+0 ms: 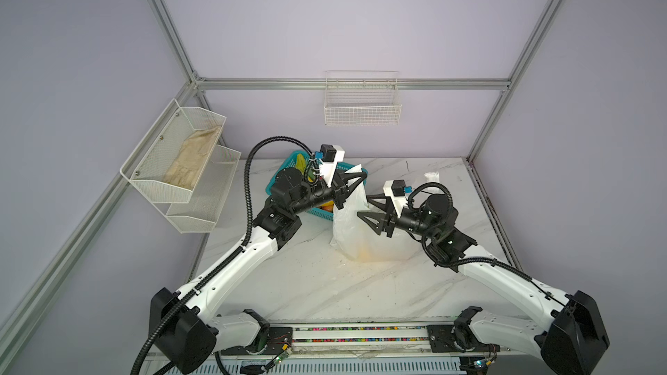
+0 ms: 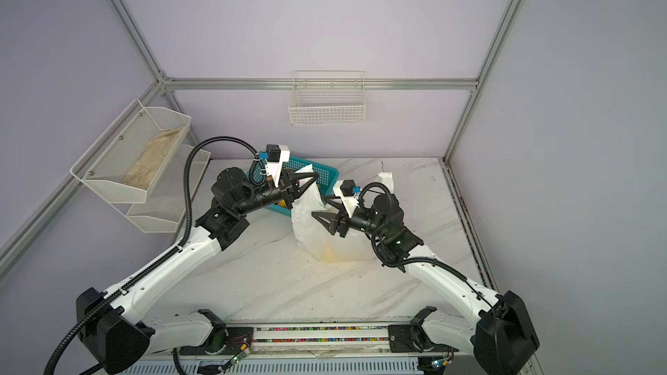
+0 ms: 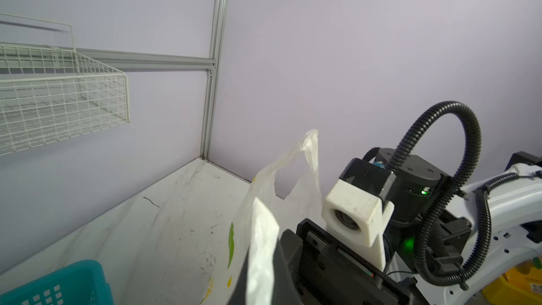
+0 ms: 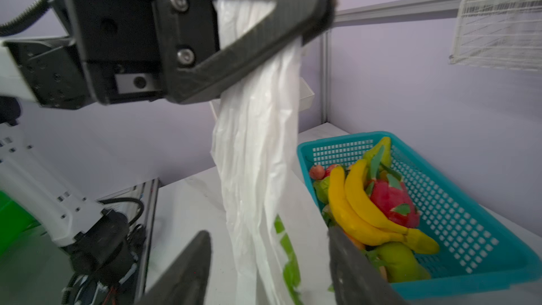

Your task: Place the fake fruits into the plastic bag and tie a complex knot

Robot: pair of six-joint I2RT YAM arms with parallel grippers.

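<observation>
The plastic bag (image 1: pixel 364 236) stands on the marble table in both top views, white with green and yellow print. My left gripper (image 1: pixel 362 174) (image 2: pixel 315 176) is shut on one of its handle loops (image 4: pixel 258 142) and holds it stretched upward; in the left wrist view white plastic sticks out between the shut fingers (image 3: pixel 262 247). My right gripper (image 1: pixel 364 205) (image 4: pixel 268 259) is open, and the hanging handle strip passes between its fingers without being pinched. The fake fruits lie in the teal basket (image 4: pixel 469 230): bananas (image 4: pixel 352 209), a dragon fruit (image 4: pixel 390 198), a green pear (image 4: pixel 401 262). No knot shows.
The teal basket (image 1: pixel 288 164) sits behind the left arm, touching the bag. A white wire basket (image 1: pixel 362 102) hangs on the back wall. A two-tier mesh shelf (image 1: pixel 180 153) with beige cloth hangs on the left wall. Aluminium posts frame the table's corners.
</observation>
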